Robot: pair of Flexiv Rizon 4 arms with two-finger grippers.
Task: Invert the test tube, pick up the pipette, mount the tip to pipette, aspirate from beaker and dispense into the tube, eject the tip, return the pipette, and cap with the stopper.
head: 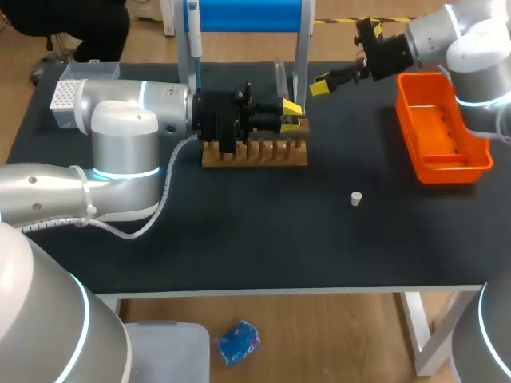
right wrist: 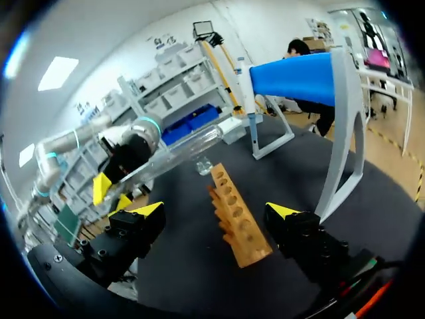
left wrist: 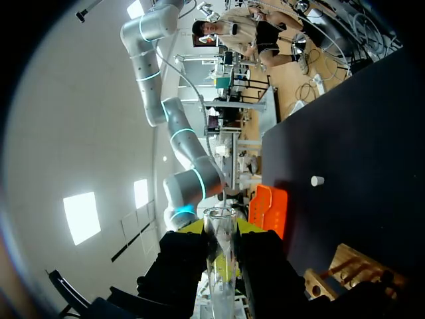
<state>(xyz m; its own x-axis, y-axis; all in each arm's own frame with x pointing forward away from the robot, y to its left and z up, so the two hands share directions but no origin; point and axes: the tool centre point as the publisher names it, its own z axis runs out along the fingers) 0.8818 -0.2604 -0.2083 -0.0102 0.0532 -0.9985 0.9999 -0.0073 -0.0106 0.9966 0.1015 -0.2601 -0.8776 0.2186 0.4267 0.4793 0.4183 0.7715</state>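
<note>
The test tube (left wrist: 219, 266) is sitting between the two yellow-tipped fingers of the left gripper (left wrist: 220, 229), which are pressing on it from both sides, so this claw is closed on the glass. The tube is sticking out past the fingertips, with what looks like its open mouth at the far end. It is hanging high above the wooden rack (head: 254, 153), near the middle of the table's (head: 263, 239) back edge.

The tube is looking light, stiff, smooth and breakable. I judge that it is calling for a gentle squeeze on the straight middle of the body, away from the rim, and for a slow turn so the slick glass is not sliding through the pads.

The right gripper (right wrist: 216, 211) is hovering near the back edge, just right of the rack, with its fingers spread wide and nothing between them.

The small white stopper (head: 356, 198) is lying alone on the table, in front of the rack and to its right, well apart from both grippers. The orange bin (head: 411, 128) is resting by the right edge. Behind the rack, the blue stand (head: 251, 14) is rising at the back edge with the pipette (head: 192, 32) hanging on its left side. A white tip box (head: 65, 94) is occupying the back left corner.
</note>
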